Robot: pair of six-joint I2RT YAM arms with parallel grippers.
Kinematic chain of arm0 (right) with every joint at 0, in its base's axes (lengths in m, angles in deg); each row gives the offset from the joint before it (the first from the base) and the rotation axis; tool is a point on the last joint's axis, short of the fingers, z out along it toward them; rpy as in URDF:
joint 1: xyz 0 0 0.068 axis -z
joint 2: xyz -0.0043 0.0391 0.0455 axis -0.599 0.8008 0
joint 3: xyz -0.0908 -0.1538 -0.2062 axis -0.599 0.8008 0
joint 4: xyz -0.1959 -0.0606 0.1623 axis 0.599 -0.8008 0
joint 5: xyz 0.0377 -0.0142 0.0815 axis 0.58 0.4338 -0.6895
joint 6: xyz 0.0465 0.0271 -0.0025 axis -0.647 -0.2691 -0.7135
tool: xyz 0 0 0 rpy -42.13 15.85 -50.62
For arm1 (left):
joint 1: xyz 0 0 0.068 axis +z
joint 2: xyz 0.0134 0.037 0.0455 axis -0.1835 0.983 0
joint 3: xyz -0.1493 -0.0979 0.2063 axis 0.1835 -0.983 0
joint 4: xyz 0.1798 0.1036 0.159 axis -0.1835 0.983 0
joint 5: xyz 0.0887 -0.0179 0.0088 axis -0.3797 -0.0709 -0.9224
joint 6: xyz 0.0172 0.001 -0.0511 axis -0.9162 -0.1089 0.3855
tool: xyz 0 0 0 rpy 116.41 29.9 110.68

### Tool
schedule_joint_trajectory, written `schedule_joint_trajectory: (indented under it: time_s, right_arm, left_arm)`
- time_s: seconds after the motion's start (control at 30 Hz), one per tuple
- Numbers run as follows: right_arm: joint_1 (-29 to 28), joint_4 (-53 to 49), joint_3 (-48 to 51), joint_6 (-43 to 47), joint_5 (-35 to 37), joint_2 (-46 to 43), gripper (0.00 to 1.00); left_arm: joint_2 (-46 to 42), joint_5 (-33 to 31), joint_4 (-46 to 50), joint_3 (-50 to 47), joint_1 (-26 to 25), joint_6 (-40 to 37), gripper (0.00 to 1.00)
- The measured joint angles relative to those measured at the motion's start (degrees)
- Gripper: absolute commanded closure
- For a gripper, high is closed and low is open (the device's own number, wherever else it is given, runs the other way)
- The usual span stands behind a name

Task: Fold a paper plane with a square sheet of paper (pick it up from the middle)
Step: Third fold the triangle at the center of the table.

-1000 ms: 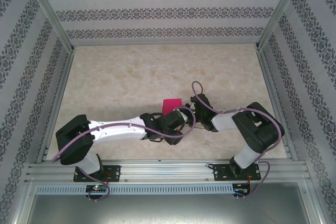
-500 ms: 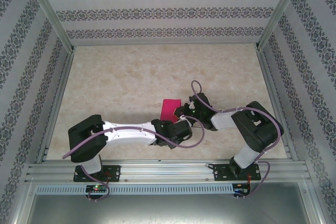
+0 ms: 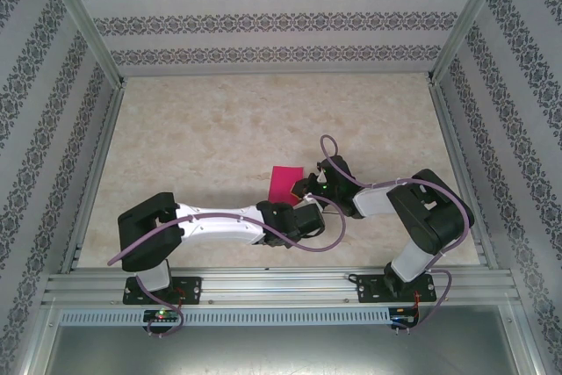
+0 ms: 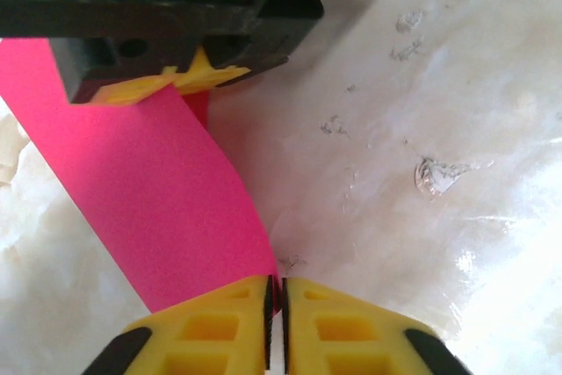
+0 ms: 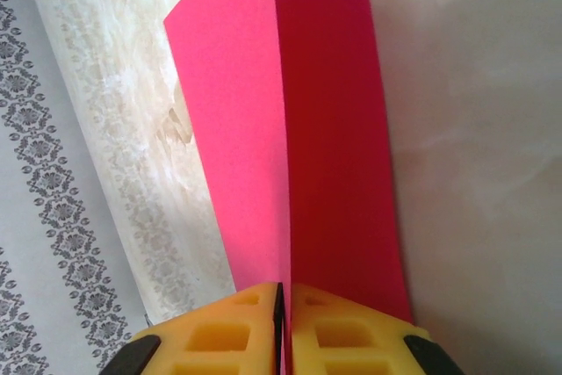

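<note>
The square sheet of paper (image 5: 290, 129), folded down its middle, is held just nearside of the table's (image 3: 193, 147) centre. The right gripper (image 5: 283, 327) is pinched tight on the crease and the left gripper (image 4: 274, 327) is clamped on the opposite end. Both pinches should be firm and level, so the crease comes out straight.

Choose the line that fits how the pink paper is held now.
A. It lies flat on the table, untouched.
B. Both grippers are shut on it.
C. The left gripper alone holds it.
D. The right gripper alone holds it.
B: the left gripper and the right gripper are each closed, and the folded pink paper is pinched in both of them.
</note>
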Motion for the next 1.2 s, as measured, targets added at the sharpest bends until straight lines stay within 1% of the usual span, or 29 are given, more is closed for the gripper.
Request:
schedule_joint_trajectory:
  time_s: [0.03,0.13,0.2,0.27,0.33,0.43,0.57,0.6,0.67,0.77,0.8,0.87,0.93,1.07,1.2]
  right_arm:
    - [0.1,-0.2,0.0,0.2,0.0,0.0,0.87]
    - [0.4,-0.7,0.0,0.6,0.0,0.0,0.84]
    - [0.4,-1.3,0.0,0.8,0.0,-0.4,0.84]
    - [0.4,-2.1,0.0,1.0,0.0,-1.0,0.78]
    - [0.6,-3.1,0.0,1.7,0.0,-1.7,0.77]
    - [1.3,-5.3,0.0,2.6,0.1,-3.4,0.71]
    - [2.2,-10.3,0.0,5.0,1.0,-7.9,0.69]
    - [2.3,-11.6,0.0,5.7,1.4,-9.2,0.67]
    - [2.6,-16.0,-0.1,7.8,3.0,-12.5,0.66]
    - [3.0,-22.3,-0.8,10.7,5.8,-16.6,0.68]
    - [3.0,-23.8,-1.0,11.5,6.6,-17.6,0.70]
    - [3.0,-26.6,-1.6,13.6,7.9,-19.8,0.77]
    - [3.0,-28.5,-2.6,15.2,8.3,-21.0,0.79]
    - [3.0,-31.3,-6.1,18.4,8.0,-20.6,0.83]
    - [2.8,-32.3,-10.8,20.7,6.4,-15.6,0.86]
  left_arm:
    - [-0.4,0.0,0.0,0.0,0.0,0.0,0.97]
    - [-1.4,0.0,0.0,-0.1,0.0,0.0,1.00]
    - [-1.9,0.0,-0.1,-0.2,0.0,0.0,1.00]
    - [-2.3,0.3,-0.2,-0.2,0.1,0.0,1.00]
    - [-2.8,1.2,-0.4,-0.6,0.5,0.0,1.00]
    - [-4.6,4.8,-1.7,-2.3,2.0,0.2,1.00]
    - [-7.5,10.4,-3.4,-4.5,6.1,0.9,1.00]
    - [-8.0,11.8,-4.0,-4.9,7.2,1.1,1.00]
    - [-9.1,15.6,-5.4,-5.9,9.5,1.8,1.00]
    - [-10.1,20.9,-7.1,-7.4,12.4,2.9,1.00]
    - [-10.2,22.3,-7.5,-7.8,13.1,3.3,1.00]
    - [-10.3,25.5,-8.3,-8.5,14.7,3.9,1.00]
    - [-10.3,28.2,-9.3,-9.2,15.8,4.6,1.00]
    - [-10.4,32.4,-10.7,-10.3,17.6,5.7,1.00]
    - [-10.4,34.6,-11.2,-10.7,18.4,6.4,1.00]
